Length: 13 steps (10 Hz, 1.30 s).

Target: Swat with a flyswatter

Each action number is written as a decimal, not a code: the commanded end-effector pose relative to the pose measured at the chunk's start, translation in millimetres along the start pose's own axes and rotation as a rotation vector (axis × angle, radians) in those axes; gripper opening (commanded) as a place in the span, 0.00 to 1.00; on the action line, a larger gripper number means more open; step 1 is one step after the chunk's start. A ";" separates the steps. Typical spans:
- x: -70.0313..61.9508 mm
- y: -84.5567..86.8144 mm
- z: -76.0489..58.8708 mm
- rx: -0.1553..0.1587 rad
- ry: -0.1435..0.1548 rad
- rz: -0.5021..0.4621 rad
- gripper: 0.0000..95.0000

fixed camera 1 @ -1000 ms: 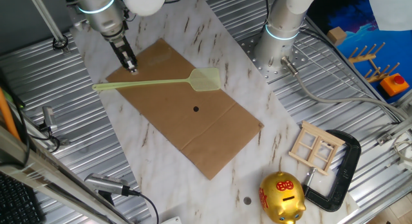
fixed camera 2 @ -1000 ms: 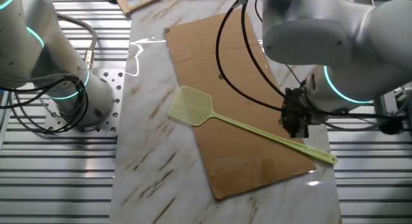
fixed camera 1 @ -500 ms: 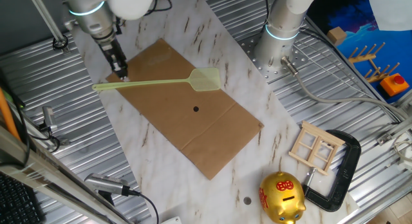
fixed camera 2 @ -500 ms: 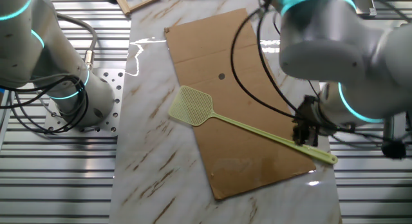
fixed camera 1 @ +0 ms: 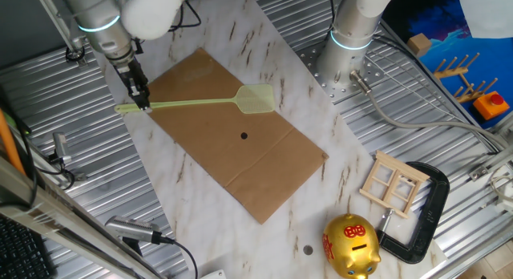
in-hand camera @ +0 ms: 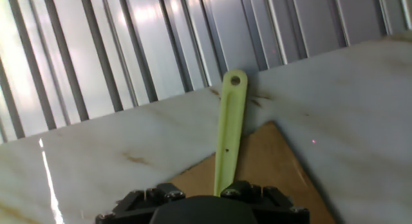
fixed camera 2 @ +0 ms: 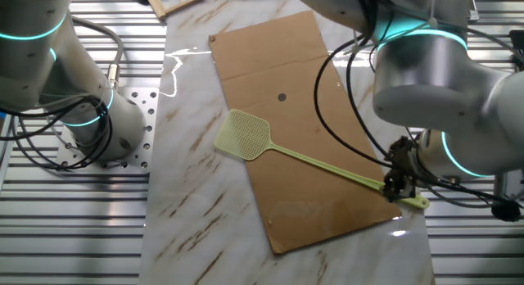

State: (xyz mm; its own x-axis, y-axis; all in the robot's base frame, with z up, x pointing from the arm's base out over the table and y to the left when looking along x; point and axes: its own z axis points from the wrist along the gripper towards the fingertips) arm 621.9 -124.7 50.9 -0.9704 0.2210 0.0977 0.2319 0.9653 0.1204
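The pale yellow-green flyswatter (fixed camera 1: 200, 103) lies flat across the brown cardboard sheet (fixed camera 1: 240, 151), with its mesh head (fixed camera 1: 256, 98) to the right and its handle end at the left. It also shows in the other fixed view (fixed camera 2: 319, 164). My gripper (fixed camera 1: 142, 103) is down at the handle, close to its end, and also shows in the other fixed view (fixed camera 2: 396, 187). In the hand view the handle (in-hand camera: 228, 130) runs from under the gripper body (in-hand camera: 203, 198) out to its holed tip. The fingertips are hidden, so the jaw gap does not show.
A second robot base (fixed camera 1: 353, 46) stands at the back. A gold piggy bank (fixed camera 1: 350, 245), a small wooden frame (fixed camera 1: 393, 183) and a black clamp (fixed camera 1: 425, 207) lie at the front right. A black dot (fixed camera 1: 244, 135) marks the cardboard. Ribbed metal surrounds the marble slab (fixed camera 1: 200, 223).
My gripper has moved left along the handle towards its end and come down to it. The flyswatter has not moved.
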 end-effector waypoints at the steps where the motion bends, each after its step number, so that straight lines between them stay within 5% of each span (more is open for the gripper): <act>1: 1.4 -1.5 3.7 0.013 0.026 0.012 0.40; 6: 21.1 -11.4 14.6 0.027 0.031 0.024 0.40; 13: 24.8 -10.1 6.1 0.030 0.039 -0.021 0.40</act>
State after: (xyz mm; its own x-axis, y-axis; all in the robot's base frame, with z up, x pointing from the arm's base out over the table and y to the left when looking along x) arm 594.2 -128.1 46.1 -0.9708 0.1990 0.1339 0.2120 0.9730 0.0912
